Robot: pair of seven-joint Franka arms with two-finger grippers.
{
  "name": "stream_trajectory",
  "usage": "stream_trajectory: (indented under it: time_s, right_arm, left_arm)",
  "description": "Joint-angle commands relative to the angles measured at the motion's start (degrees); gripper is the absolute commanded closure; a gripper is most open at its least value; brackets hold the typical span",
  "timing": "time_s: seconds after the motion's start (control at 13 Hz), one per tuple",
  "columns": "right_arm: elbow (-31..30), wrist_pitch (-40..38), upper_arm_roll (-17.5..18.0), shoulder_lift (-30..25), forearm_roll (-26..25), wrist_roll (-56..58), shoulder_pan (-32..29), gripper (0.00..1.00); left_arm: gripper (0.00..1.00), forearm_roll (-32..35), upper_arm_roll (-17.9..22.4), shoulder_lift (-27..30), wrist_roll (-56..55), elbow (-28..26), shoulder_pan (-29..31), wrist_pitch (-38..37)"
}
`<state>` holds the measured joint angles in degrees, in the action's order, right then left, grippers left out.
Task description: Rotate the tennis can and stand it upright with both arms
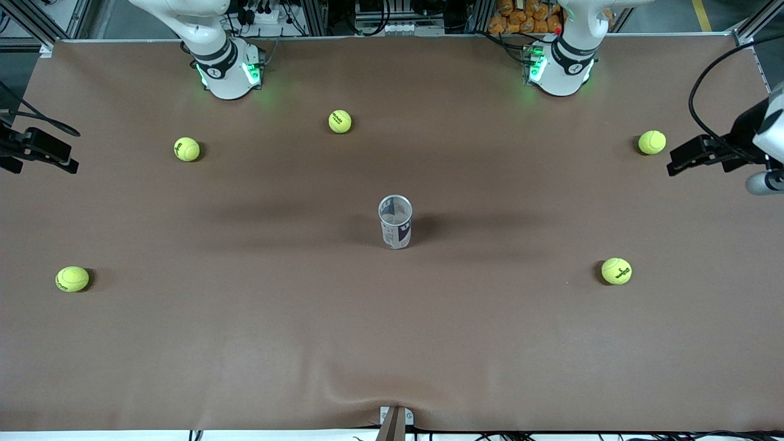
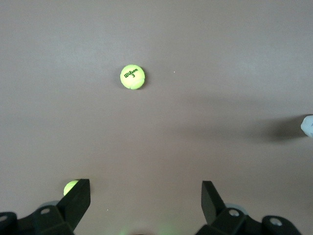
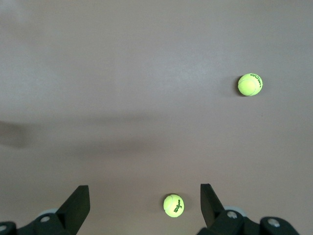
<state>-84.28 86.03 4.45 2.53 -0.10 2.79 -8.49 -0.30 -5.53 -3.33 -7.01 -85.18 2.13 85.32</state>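
A: Taking the tennis can [image 1: 395, 222] as the marker, what lies nearest the front camera?

B: Two tennis balls, both a little nearer that camera than the can: one [image 1: 72, 278] toward the right arm's end of the bench [image 1: 392, 343], one [image 1: 616, 271] toward the left arm's end. The can itself stands upright mid-bench on its base, open silvery rim up, nothing touching it.

A: And farther from the camera than the can?

B: Three more balls: one [image 1: 187, 149] toward the right arm's base, one [image 1: 340, 121] between the bases, one [image 1: 652, 142] toward the left arm's end.

A: The grippers?

B: Left gripper [image 2: 145, 196] hangs over the left arm's end of the bench, right gripper [image 3: 145, 198] over the right arm's end, each well apart from the can. Both have their fingers spread wide and hold nothing.

A: What might go wrong?

B: My guess: the can looks light and empty, so a sideways nudge from either arm reaching in could topple it and set it rolling. A knocked ball could do the same.
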Motion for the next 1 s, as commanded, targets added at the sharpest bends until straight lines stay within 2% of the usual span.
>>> stream_trajectory:
  time_s: [0.0, 0.46, 0.92]
  right_arm:
    - [1.0, -0.3, 1.0, -0.4, -0.6, 0.5, -2.3, 0.0]
    - [1.0, -0.3, 1.0, -0.3, -0.5, 0.2, -2.2, 0.0]
    - [0.9, -0.3, 1.0, -0.3, -0.5, 0.6, -2.3, 0.0]
  left_arm:
    - [0.0, -0.1, -0.5, 2.3, -0.5, -2.3, 0.5, 0.7]
    - [0.0, 3.5, -1.4, 1.2, 0.2, -0.2, 0.0, 0.5]
    - [0.0, 2.9, -1.4, 1.1, 0.1, 0.3, 0.2, 0.3]
